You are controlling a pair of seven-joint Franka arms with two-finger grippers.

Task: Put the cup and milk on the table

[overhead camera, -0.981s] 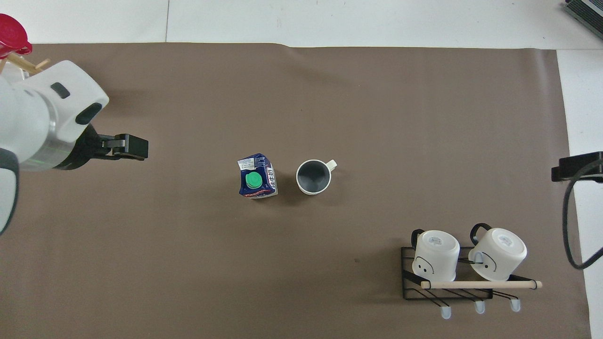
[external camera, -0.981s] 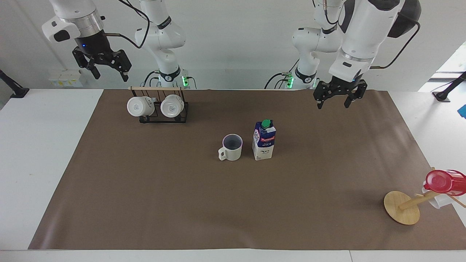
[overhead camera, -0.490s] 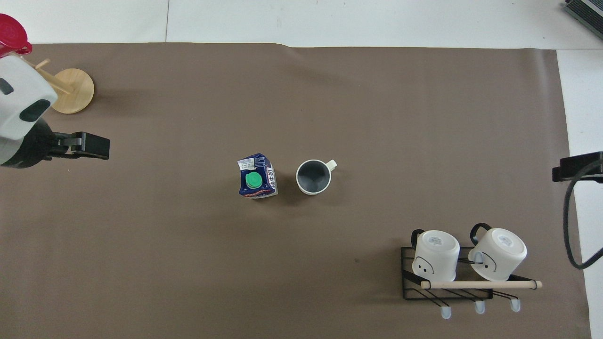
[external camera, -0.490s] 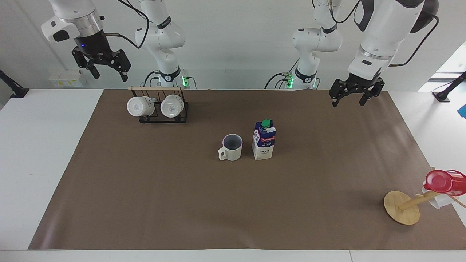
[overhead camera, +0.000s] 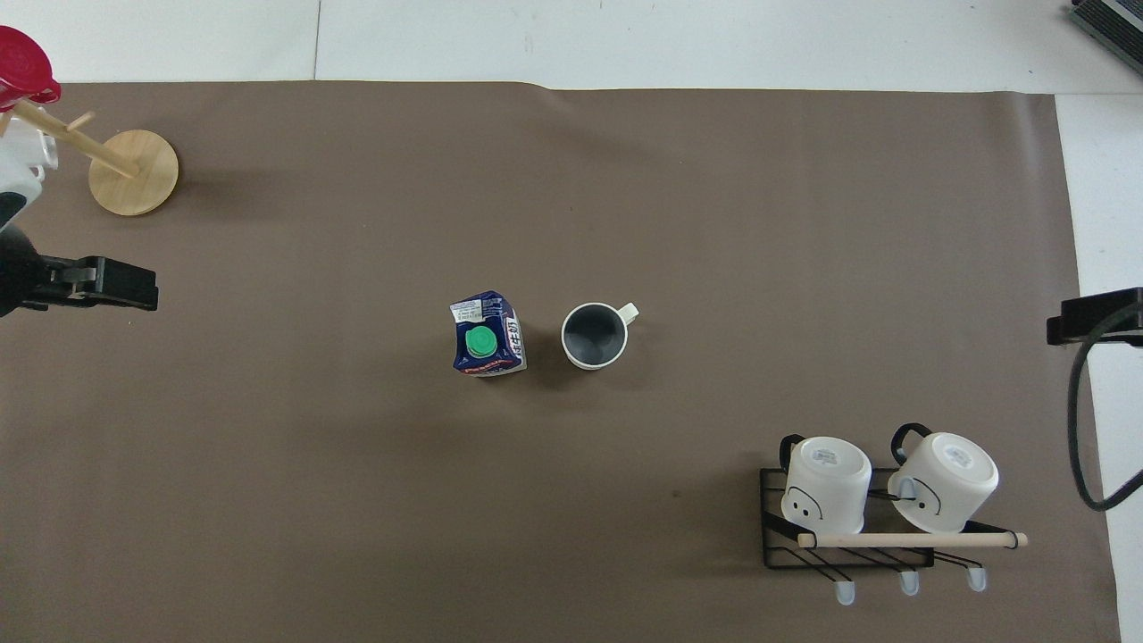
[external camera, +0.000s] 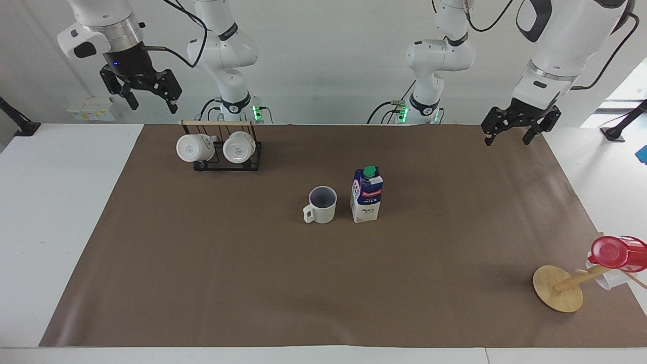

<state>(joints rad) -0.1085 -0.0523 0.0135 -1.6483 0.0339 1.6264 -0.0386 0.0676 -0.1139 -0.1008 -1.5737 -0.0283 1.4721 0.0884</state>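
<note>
With the cup (external camera: 321, 205) and the milk (external camera: 366, 195) standing just beside each other mid-table (external camera: 60, 202), the left gripper (external camera: 519, 125) and right gripper (external camera: 144, 91), fingers open and empty high over the table's two ends, could only topple the tall carton by sweeping back low.

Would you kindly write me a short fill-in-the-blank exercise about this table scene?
1. The milk carton's screw cap is coloured ____.
2. The cup stands upright beside the milk, toward the ____ arm's end of the table.
3. The black rack holds ____ white mugs.
4. Both the left tool and the right tool hold ____.

Missing words: green; right; two; nothing
</note>
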